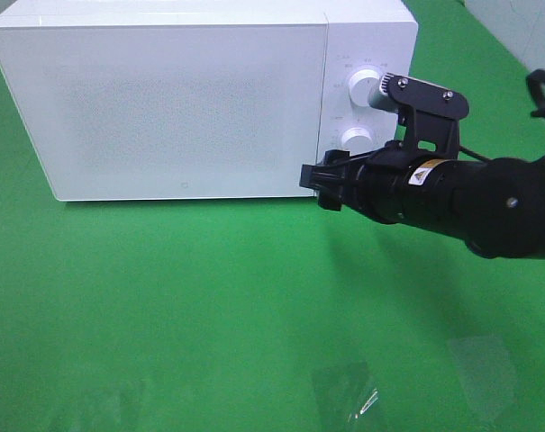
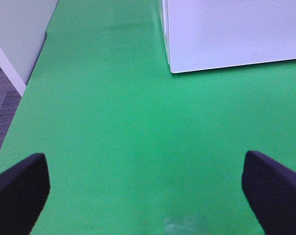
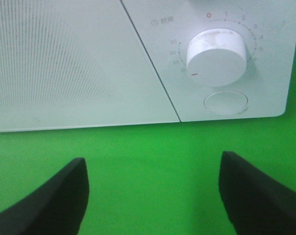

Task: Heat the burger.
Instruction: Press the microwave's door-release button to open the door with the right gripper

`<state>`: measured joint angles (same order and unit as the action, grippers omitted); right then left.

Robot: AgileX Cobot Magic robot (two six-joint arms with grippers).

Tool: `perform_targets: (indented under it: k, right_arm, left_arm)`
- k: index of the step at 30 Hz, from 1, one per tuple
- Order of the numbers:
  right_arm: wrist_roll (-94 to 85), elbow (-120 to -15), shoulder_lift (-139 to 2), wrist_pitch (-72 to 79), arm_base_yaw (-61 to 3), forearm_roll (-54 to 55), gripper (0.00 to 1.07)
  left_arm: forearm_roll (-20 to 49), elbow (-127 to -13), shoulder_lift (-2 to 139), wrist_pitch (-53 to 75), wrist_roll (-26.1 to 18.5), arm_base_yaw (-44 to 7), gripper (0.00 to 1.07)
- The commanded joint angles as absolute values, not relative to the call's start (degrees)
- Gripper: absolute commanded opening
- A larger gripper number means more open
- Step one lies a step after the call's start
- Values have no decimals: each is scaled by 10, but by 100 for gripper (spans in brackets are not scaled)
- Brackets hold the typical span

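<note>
White boxy microwave (image 1: 182, 99) shut, burger unseen; likely soft and light, so pinch its bun sides gently. Black left gripper (image 2: 145, 196) and, close before the microwave, right gripper (image 3: 152, 196): fingers apart, empty.

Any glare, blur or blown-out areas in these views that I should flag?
Exterior high: even light, shiny patches on the green cloth near the view's lower edge. Left wrist: microwave washed out, left fingers soft. Right wrist: knob fairly sharp, right fingers blurred.

- A lab-style test bench is indicated: a boxy white microwave oven (image 1: 182, 99) is set on a bright green cloth-covered table (image 1: 209, 297).
- Beside it, grey carpet flooring (image 2: 1, 115) is seen.
</note>
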<state>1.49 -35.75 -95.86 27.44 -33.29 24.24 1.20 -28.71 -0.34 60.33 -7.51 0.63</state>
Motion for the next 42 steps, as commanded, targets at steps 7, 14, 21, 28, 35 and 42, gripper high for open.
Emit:
perform_targets:
  k: [7, 14, 21, 28, 35, 42]
  right_arm:
    - [-36, -361, -822, 13, -238, 115, 73]
    - [-36, -398, -689, -202, -198, 65, 73]
    - [-36, -399, -570, -362, -198, 60, 73]
    - [-36, -399, -482, -438, -198, 56, 74]
    - [-34, -368, -368, -473, -197, 34, 84]
    - [-18, -360, -265, -506, -160, 23, 82]
  left_arm:
    - [15, -286, -17, 595, -74, 7, 100]
    - [15, -286, -17, 595, -74, 7, 100]
    - [15, -286, -17, 595, -74, 7, 100]
    - [15, -286, -17, 595, -74, 7, 100]
    - [15, -286, -17, 595, -74, 7, 100]
    - [15, -286, -17, 595, -74, 7, 100]
